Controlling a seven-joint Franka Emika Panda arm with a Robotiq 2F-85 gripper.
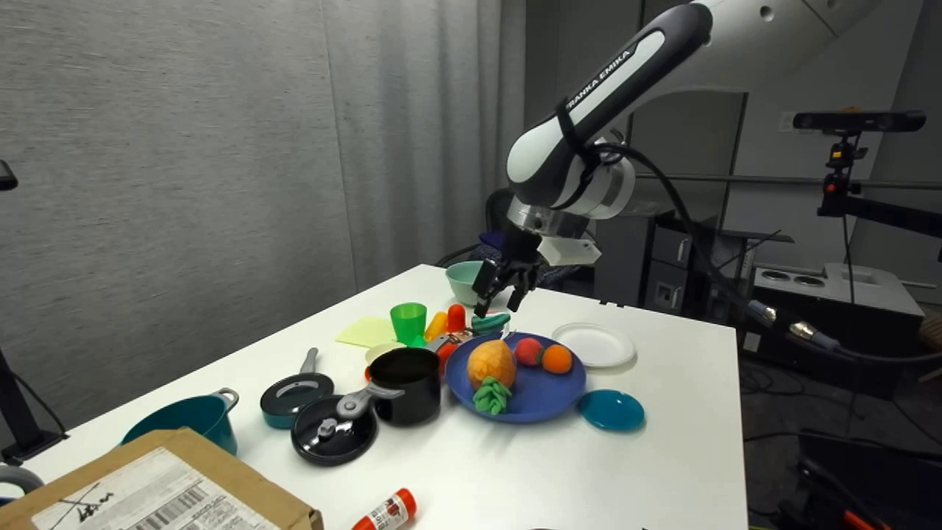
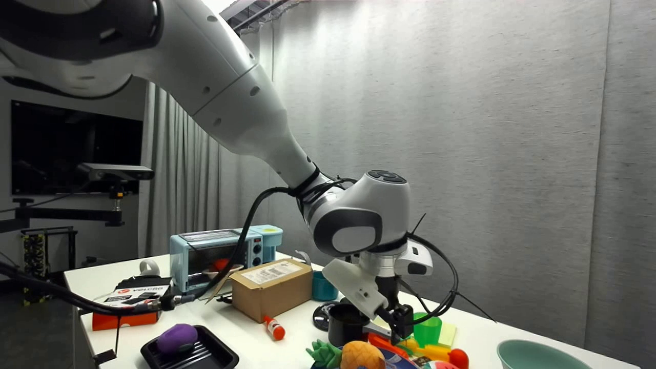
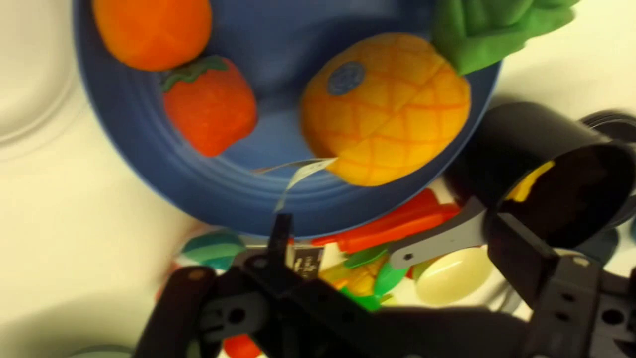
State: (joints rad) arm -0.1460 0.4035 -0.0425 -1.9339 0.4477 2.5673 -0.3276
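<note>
The gripper (image 1: 498, 302) is hanging above the white table (image 1: 684, 383); its jaws are standing spread wide. Lower down, the striped toy (image 1: 491, 324) and the blue plate (image 1: 548, 394) are resting near each other on the surface. The blue plate is bearing the toy pineapple (image 1: 491, 362), the red fruit (image 3: 211, 107) and the orange fruit (image 1: 557, 359). The black pot (image 1: 416, 405) is standing just beside the blue plate; the white plate (image 1: 595, 346) and the teal disc (image 1: 612, 410) are lying flat on the side away from the pot. The green cup (image 1: 408, 322) is standing upright near the yellow sheet (image 1: 366, 331). In an exterior view, the cardboard box (image 2: 282, 302) is sitting near the pale-blue toaster oven (image 2: 218, 261). In the room, a grey curtain (image 2: 487, 128) is hanging alongside the table, a camera (image 1: 857, 121) is resting on a mount (image 1: 837, 158), and a dark cabinet (image 1: 666, 272) is standing beyond the table edge.
</note>
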